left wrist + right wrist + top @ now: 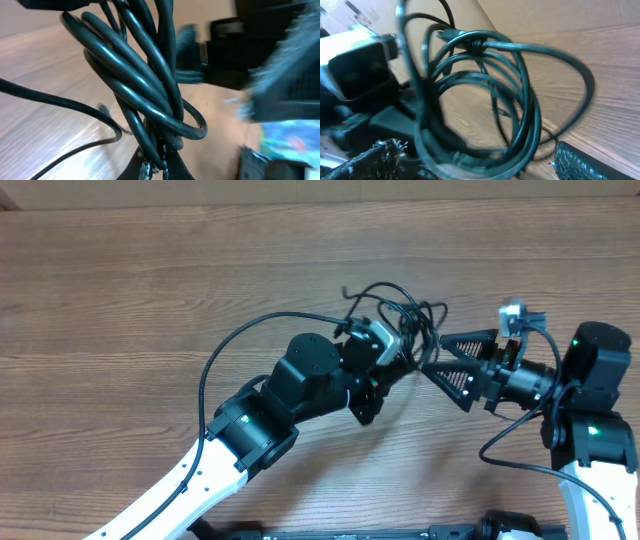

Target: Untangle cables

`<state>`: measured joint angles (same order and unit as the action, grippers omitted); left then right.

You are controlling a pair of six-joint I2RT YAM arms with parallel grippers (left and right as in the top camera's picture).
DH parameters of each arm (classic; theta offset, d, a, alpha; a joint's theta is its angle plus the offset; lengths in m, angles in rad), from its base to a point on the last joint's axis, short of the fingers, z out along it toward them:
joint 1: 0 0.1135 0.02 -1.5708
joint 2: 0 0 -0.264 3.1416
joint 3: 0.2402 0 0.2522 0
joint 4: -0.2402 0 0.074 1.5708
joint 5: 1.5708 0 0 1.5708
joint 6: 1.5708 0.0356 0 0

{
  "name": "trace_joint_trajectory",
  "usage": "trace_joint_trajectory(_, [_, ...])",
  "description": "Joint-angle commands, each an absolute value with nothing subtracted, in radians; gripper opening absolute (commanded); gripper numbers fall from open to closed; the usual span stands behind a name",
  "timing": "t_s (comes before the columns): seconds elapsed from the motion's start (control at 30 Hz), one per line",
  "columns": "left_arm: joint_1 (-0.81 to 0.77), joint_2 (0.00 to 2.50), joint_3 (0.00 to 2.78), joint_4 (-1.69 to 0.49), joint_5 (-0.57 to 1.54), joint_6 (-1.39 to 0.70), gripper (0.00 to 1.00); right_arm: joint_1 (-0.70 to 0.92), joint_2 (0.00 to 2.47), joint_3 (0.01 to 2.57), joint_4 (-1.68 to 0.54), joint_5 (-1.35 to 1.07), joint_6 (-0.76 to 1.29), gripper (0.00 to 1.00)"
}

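Note:
The cables (405,310) are a tangled bundle of thin black cords, lifted above the wooden table (150,270) at centre right. My left gripper (398,360) is shut on the bundle's lower part. In the left wrist view the cables (145,75) rise in loops from the pinched fingertips (148,169). My right gripper (434,353) is open, with its tips reaching in at the bundle from the right. The right wrist view shows the cables (525,105) hanging in coils between my two spread fingers (582,162). One plug end (451,34) shows at the top of the coils.
The left arm's own thicker black wire (240,335) arcs over the table to the left of the bundle. Another wire (505,442) loops beside the right arm. A pale cardboard edge (300,190) runs along the table's far side.

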<state>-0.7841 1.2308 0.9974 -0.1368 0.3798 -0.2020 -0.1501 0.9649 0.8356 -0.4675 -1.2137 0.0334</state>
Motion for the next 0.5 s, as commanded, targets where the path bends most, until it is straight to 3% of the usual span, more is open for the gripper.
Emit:
trace_joint_trajectory(0.0, [-0.786, 1.245, 1.011, -0.136, 0.502, -0.157, 0.04, -0.117, 0.961, 0.838, -0.471, -1.167, -0.043, 0.95])
trace_joint_trajectory(0.4, [-0.786, 1.304, 1.011, -0.109, 0.546, -0.165, 0.04, -0.093, 0.961, 0.838, -0.49, -1.149, -0.043, 0.78])
trace_joint_trajectory(0.47, [-0.786, 1.307, 1.011, -0.085, 0.583, -0.165, 0.04, -0.093, 0.961, 0.838, -0.5, -1.117, -0.043, 0.68])
